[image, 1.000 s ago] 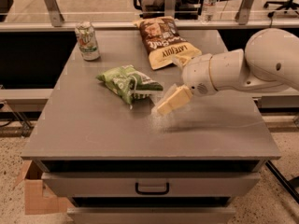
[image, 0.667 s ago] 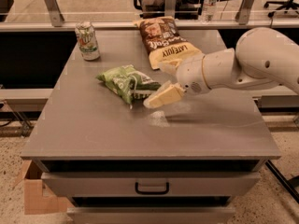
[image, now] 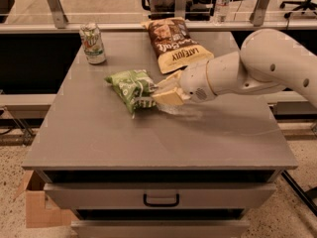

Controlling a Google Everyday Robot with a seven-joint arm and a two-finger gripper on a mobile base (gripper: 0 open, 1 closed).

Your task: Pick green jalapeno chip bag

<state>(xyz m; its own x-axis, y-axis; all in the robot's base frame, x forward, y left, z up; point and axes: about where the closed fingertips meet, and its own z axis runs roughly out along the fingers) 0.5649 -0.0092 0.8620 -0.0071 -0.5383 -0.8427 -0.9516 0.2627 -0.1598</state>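
The green jalapeno chip bag (image: pixel 130 87) lies wrinkled on the grey table (image: pixel 99 138), left of centre. My gripper (image: pixel 159 90), with cream fingers on a white arm coming in from the right, is low over the table at the bag's right end. Its jaws stand apart, one finger (image: pixel 169 79) above and one below the bag's right edge, touching or nearly touching it. The bag rests on the table.
A larger brown-and-yellow chip bag (image: pixel 173 43) lies at the back, just behind my wrist. A green-and-white soda can (image: pixel 92 43) stands at the back left. A drawer handle (image: pixel 161 200) is below the front edge, and a cardboard box (image: pixel 37 207) is on the floor at left.
My gripper has moved left across the table, from right of the green bag up to its right edge. The green bag has shifted and bunched up slightly; the can and brown bag have not moved.
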